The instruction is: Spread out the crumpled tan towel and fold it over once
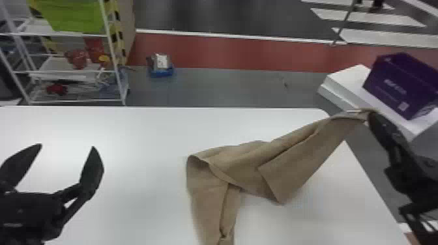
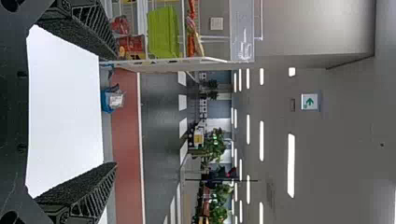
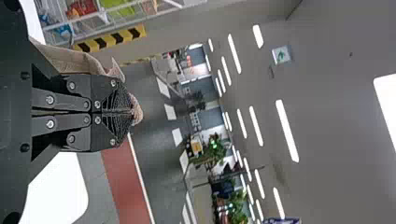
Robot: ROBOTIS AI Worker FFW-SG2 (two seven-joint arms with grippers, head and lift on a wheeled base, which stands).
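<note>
The tan towel [image 1: 241, 163] stretches from the middle of the white table up to the right, bunched and creased, one part hanging toward the table's front. Its upper right end is pinched by my right gripper [image 1: 371, 115], raised over the table's right edge. In the right wrist view a bit of towel [image 3: 136, 110] sticks out past the closed fingertips of the right gripper [image 3: 130, 111]. On the left side of the table my left gripper [image 1: 66, 148] stands open, apart from the towel; in the left wrist view the left gripper [image 2: 116, 109] has nothing between its fingers.
The white table [image 1: 130, 130] fills the foreground. Beyond its far left edge stands a wire shelf [image 1: 73, 70] with red items and a green cloth. A purple box [image 1: 402, 84] rests on a white surface [image 1: 345, 78] past the right edge. A blue container [image 1: 161, 72] lies on the floor behind.
</note>
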